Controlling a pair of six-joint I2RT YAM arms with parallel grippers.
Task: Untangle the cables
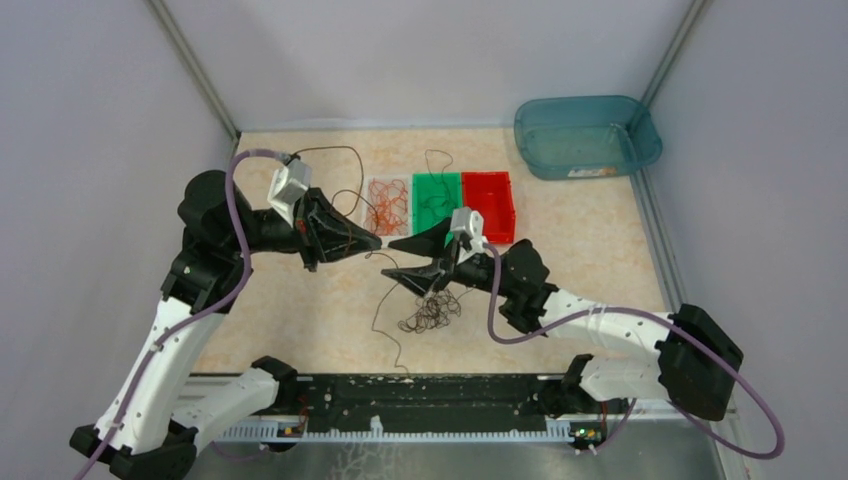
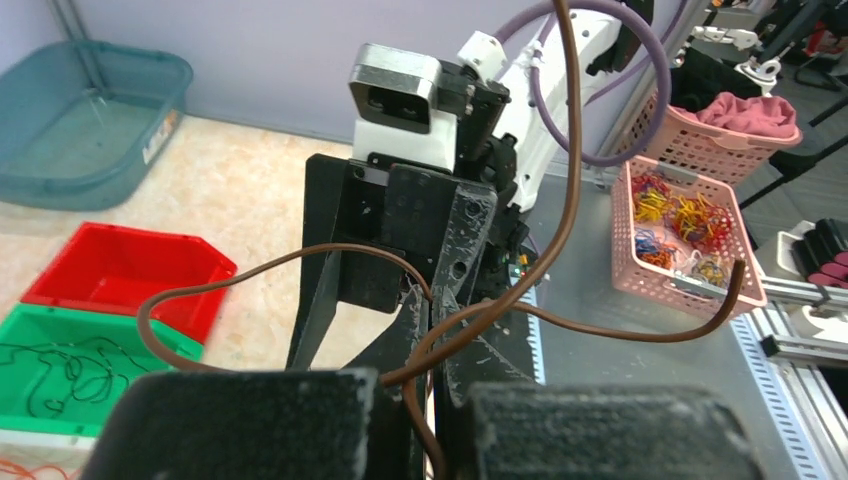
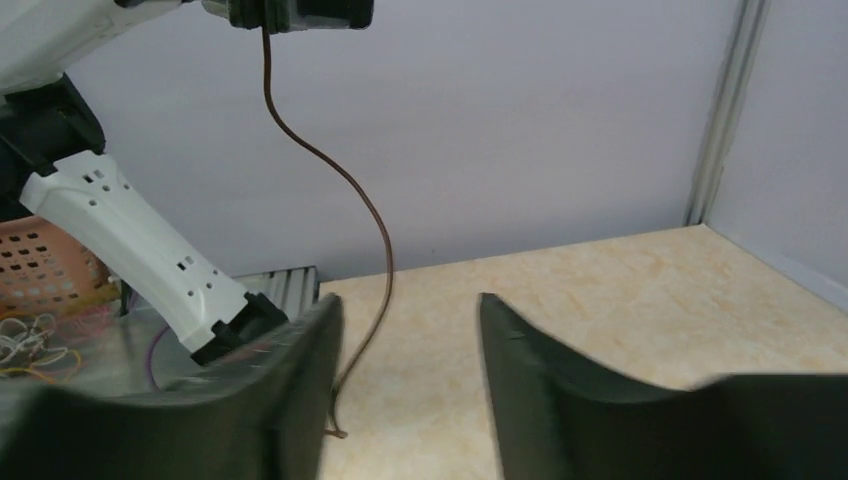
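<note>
- My left gripper (image 1: 374, 243) is clamped tight on a brown cable (image 2: 574, 170), which runs out from between my fingers (image 2: 600, 430); the tip points right, above the middle of the table (image 1: 290, 320)
- My right gripper (image 1: 392, 258) faces it tip to tip, just beside it, jaws half open and holding nothing
- In the right wrist view the brown cable (image 3: 388, 250) hangs down from the left gripper, close along the inner edge of one finger (image 3: 300, 390); I cannot tell whether it brushes that finger
- One run of the cable arcs toward the far side over my left wrist; another drops to the table and trails toward the near edge
- A dark tangle (image 1: 432, 312) of cables lies on the table just under my right gripper
- On the far side sits a row, side by side: a clear tray (image 1: 387, 180) of orange cables (image 1: 386, 208), a green bin (image 1: 437, 178) with thin black ones, and a red bin (image 1: 490, 190)
- A teal tub (image 1: 585, 135) fills the far right corner, close to the row
- Bare tabletop shows to the right of the red bin and on the near left; walls close in the left, far and right edges
</note>
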